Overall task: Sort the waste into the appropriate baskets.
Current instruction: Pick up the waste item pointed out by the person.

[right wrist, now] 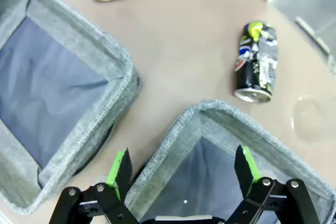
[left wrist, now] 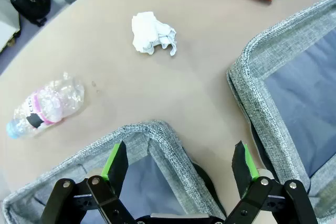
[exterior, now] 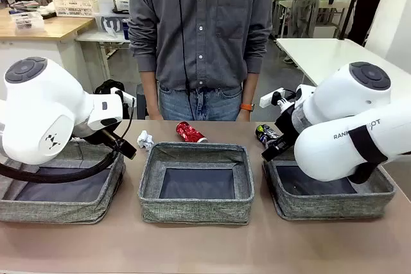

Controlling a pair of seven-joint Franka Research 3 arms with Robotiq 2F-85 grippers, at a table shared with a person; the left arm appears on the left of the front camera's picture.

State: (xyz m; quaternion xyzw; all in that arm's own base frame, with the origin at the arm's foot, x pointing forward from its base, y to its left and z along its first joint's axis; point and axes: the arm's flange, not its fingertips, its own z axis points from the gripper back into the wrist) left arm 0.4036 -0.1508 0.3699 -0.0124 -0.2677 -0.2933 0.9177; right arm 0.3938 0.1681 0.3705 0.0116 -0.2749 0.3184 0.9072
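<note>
3 baskets [exterior: 196, 210] line the robot's edge of the table [exterior: 205, 248]. Behind them, toward the person's edge, lie the red can [exterior: 191, 133], dark can [exterior: 266, 134], paper [exterior: 146, 139] and bottle [left wrist: 46, 106]. The left gripper [left wrist: 179, 156] and right gripper [right wrist: 183, 162] gape wide, holding nothing. Both cans look light, stiff and slippery: pinch the middle.

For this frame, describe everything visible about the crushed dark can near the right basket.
The dark can looks like black metal with blue, white and yellow-green print, and its body is dented and crumpled. It lies on its side on the tan table, just beyond the far rim of the right basket. Its silver end points toward that rim and seems slightly apart from it. Nothing but the table touches it.
</note>
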